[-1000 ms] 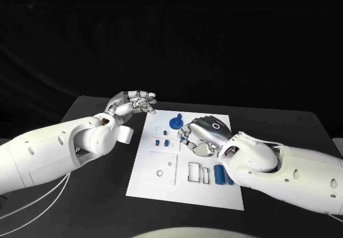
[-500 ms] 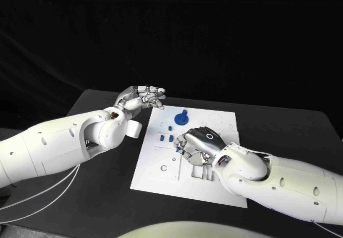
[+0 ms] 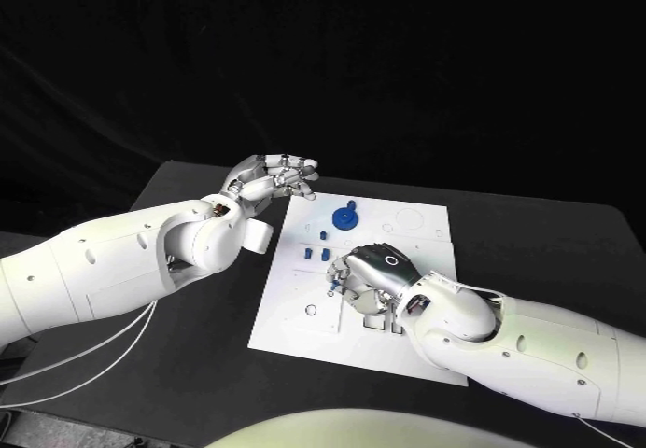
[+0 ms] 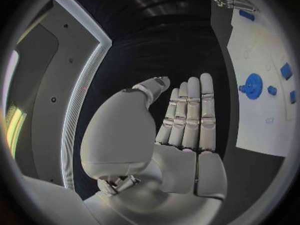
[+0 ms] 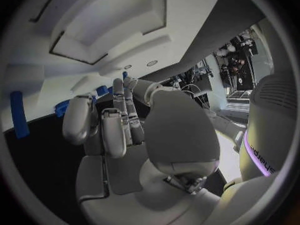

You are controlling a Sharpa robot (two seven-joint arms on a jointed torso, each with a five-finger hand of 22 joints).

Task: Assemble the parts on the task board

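Risk of knocking small blue pieces [image 3: 315,253] on white board [image 3: 299,322]: right hand [image 3: 369,276] low over middle, grip not clear; left hand [image 3: 273,176] empty, fingers together, far-left.

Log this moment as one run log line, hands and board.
left hand: open, raised off task board's far left corner | right hand: over board middle, grasp unclear | blue disc part: on board, untouched

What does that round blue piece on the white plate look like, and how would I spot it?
Find the white plate in the middle of the black table. Near its far edge, just beyond the right robot hand, sits a round blue disc with a small knob sticking up. The other blue pieces nearby are small blocks; it alone is round.
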